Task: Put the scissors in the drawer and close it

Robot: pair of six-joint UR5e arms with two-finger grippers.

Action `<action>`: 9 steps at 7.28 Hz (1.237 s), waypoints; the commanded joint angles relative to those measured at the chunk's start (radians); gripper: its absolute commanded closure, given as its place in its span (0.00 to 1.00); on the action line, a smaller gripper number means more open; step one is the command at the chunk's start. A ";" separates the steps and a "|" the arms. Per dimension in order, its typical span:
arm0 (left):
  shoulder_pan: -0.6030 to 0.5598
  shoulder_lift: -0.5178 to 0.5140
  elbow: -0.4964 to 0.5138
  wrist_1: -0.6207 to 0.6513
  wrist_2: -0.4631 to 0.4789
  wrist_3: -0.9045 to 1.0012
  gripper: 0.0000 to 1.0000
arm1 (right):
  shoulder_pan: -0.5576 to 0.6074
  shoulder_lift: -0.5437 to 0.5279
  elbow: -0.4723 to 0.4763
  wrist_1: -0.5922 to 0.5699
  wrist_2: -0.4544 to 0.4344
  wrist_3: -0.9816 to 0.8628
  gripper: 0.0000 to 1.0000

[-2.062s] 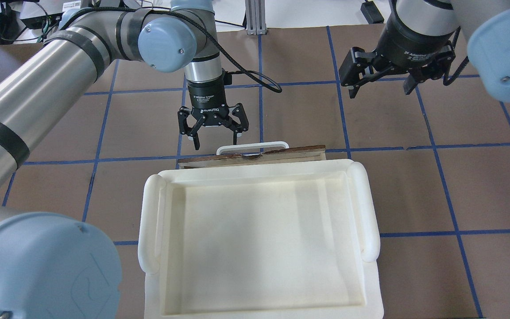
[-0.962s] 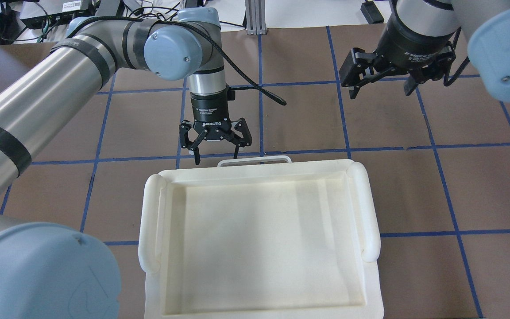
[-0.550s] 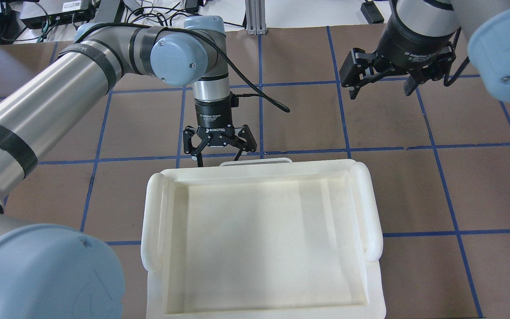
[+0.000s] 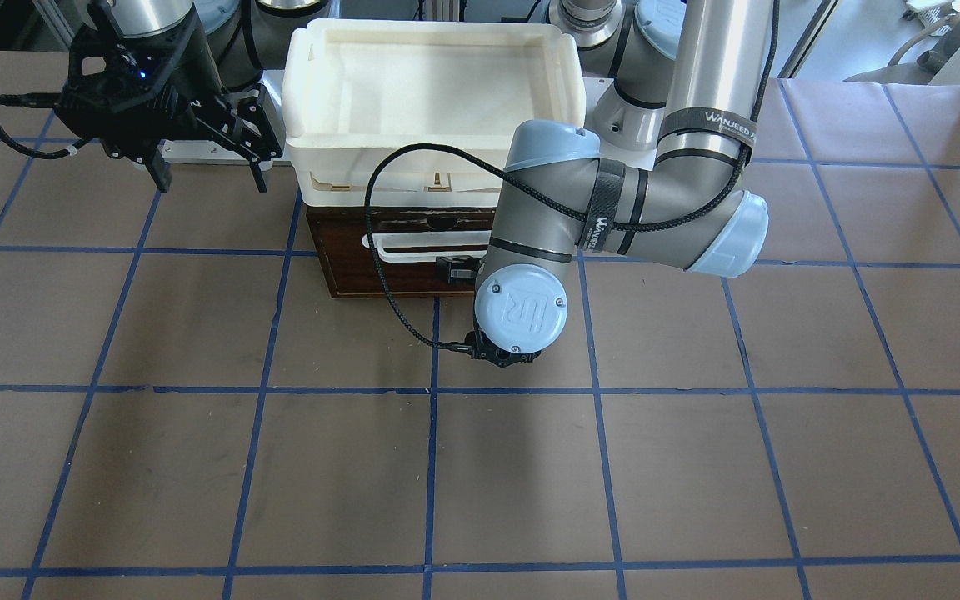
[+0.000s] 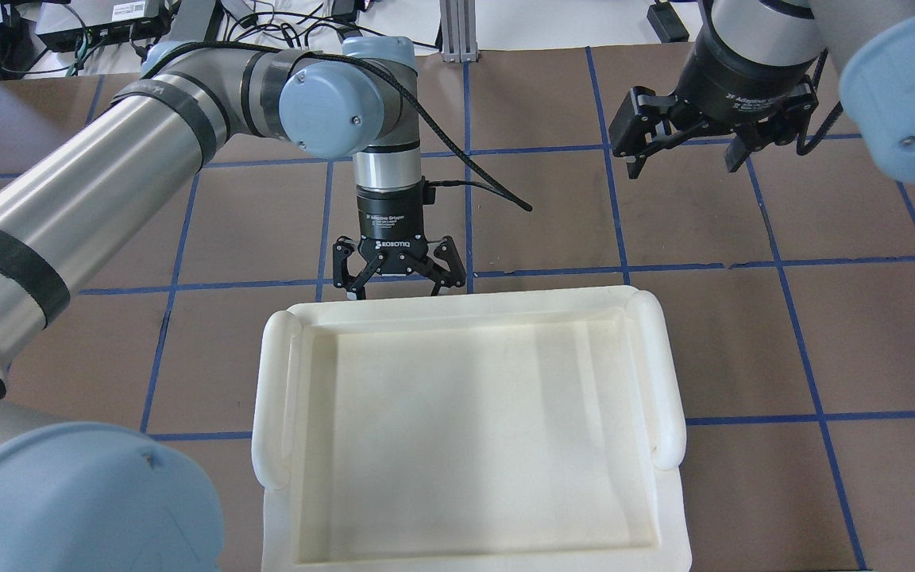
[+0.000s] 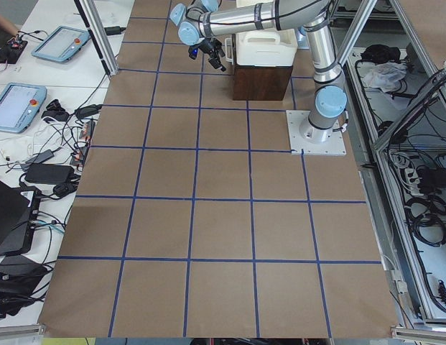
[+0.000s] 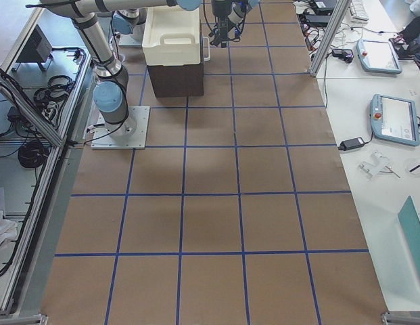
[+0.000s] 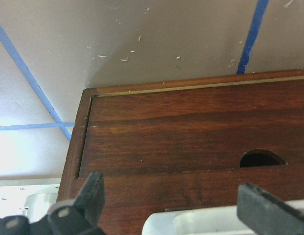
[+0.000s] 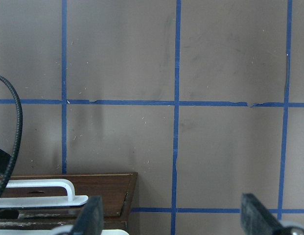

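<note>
In the front-facing view the drawer point(image 4: 347, 271) is seen pushed in flush beneath the white tray point(image 4: 301, 83), whose inside is bare; the scissors are hidden. From overhead, the left gripper point(image 5: 396, 292) is held spread at the tray's far rim. The right gripper point(image 5: 681, 163) is spread too, well apart over the table point(image 5: 743, 334).

Tray point(image 5: 465, 306) sits on top, drawer point(image 4: 355, 271) right under it, and from overhead nothing of the drawer pokes out past the tray's far edge. Left gripper point(image 5: 397, 291) is just beyond that edge, left of the middle, right in front of the drawer's handle point(image 4: 417, 244). Right gripper point(image 5: 681, 165) hangs over the table point(image 5: 743, 342), out past the tray's far right corner and well apart from it.
</note>
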 commanded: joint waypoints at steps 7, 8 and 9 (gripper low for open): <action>0.058 0.049 0.067 0.118 0.009 0.010 0.00 | 0.000 0.002 0.002 -0.009 0.003 0.000 0.00; 0.089 0.072 0.104 0.125 0.041 0.018 0.00 | -0.002 0.002 0.002 -0.014 0.005 0.000 0.00; 0.106 0.103 0.100 0.242 0.072 0.017 0.00 | -0.002 0.002 0.002 -0.012 0.005 0.000 0.00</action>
